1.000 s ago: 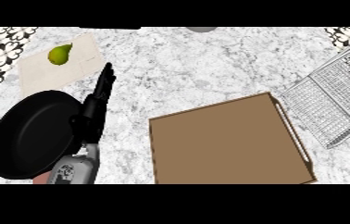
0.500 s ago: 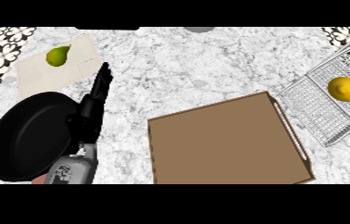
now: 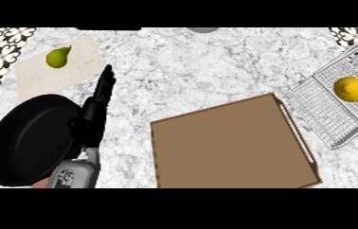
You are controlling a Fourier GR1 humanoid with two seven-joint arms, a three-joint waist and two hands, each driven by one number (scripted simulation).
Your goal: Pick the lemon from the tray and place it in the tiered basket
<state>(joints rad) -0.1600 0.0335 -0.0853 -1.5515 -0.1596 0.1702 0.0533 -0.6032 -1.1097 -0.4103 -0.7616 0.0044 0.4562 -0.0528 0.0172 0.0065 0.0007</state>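
The yellow lemon (image 3: pixel 346 88) lies inside the wire tiered basket (image 3: pixel 318 100) at the right edge of the head view. Nothing lies on the brown tray (image 3: pixel 231 147) in the middle of the counter. My left hand (image 3: pixel 98 105) shows at the left, seen edge-on with its fingers straight and pointing away from me, open and holding nothing. It stands beside the black pan, far from the tray and the basket. My right hand is out of view.
A black frying pan (image 3: pixel 35 138) sits at the lower left against my left forearm. A green pear (image 3: pixel 58 57) rests on a pale cutting board (image 3: pixel 49 74) at the upper left. Marble counter lies between the board and the basket.
One second ago no lemon showed in the basket; since half a second ago it has lain there. The left hand has stayed in place.
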